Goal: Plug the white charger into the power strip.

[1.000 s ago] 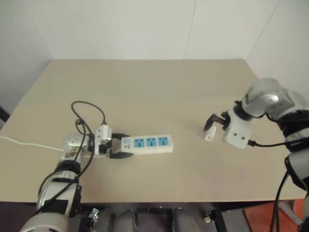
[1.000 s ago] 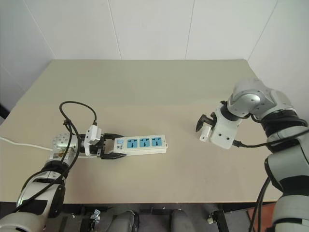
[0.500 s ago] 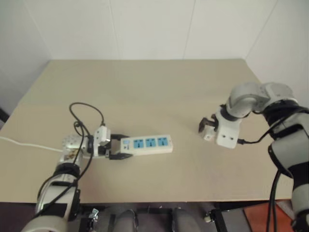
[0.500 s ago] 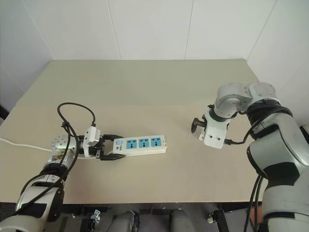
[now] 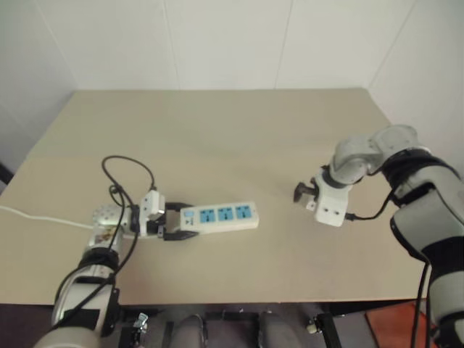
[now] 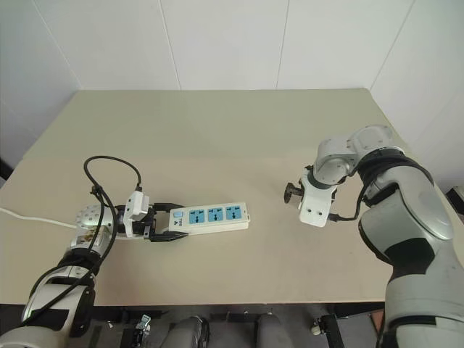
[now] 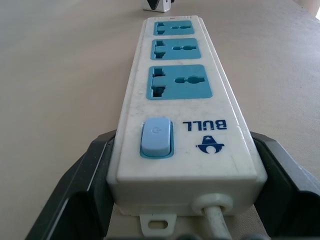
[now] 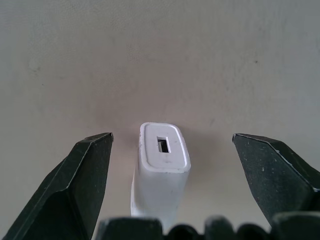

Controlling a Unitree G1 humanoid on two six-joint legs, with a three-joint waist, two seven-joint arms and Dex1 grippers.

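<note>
**Charger waits between wide jaws while the strip is pinned**

The power strip (image 5: 220, 216) lies flat toward the near-left part of the desk (image 5: 232, 138), its 3 blue sockets facing up in a row and its cord running off toward the left edge. The left gripper (image 5: 176, 221) has its jaws clamped on the switch end of the strip, 1 black finger against each long side, so the strip is braced.

Well apart, toward the right edge, the right gripper (image 6: 295, 194) points steeply down over the white charger (image 8: 161, 175). Its jaws are spread wide and grasp nothing; the charger stands between them with clear desk showing on both sides, its port end facing up at the wrist camera.

The charger looks like a small, hard plastic block: light, stiff, and smooth enough to slip or tip over if only 1 finger nudges it first. I would take it across its 2 broad flat faces, low enough for a firm hold yet leaving the prong end free, so it can be turned toward a socket. Its prongs cannot be seen from here.
</note>
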